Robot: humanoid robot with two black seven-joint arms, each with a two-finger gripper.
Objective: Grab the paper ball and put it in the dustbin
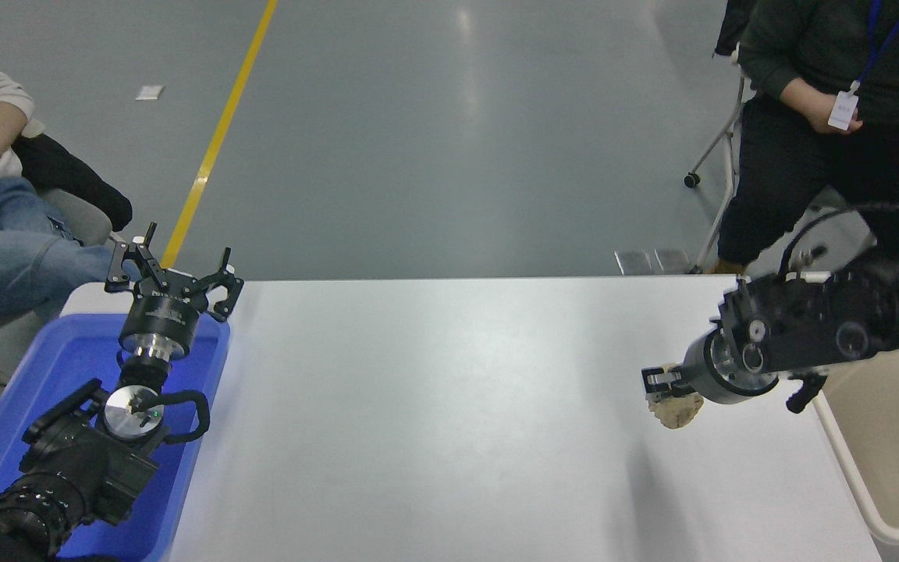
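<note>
The tan paper ball (676, 409) hangs in my right gripper (664, 386), which is shut on it and holds it above the white table (434, 406), with its shadow on the table below. The right arm reaches in from the right edge and covers the far part of the cream-beige dustbin (890, 437), which stands at the table's right end. The ball is left of the bin's rim, not over it. My left gripper (172, 273) is parked open over the blue tray at the lower left.
A shallow blue tray (44, 375) lies at the table's left end under the left arm. One person sits at the far right behind the bin, another at the far left. A chair on casters stands at the far right.
</note>
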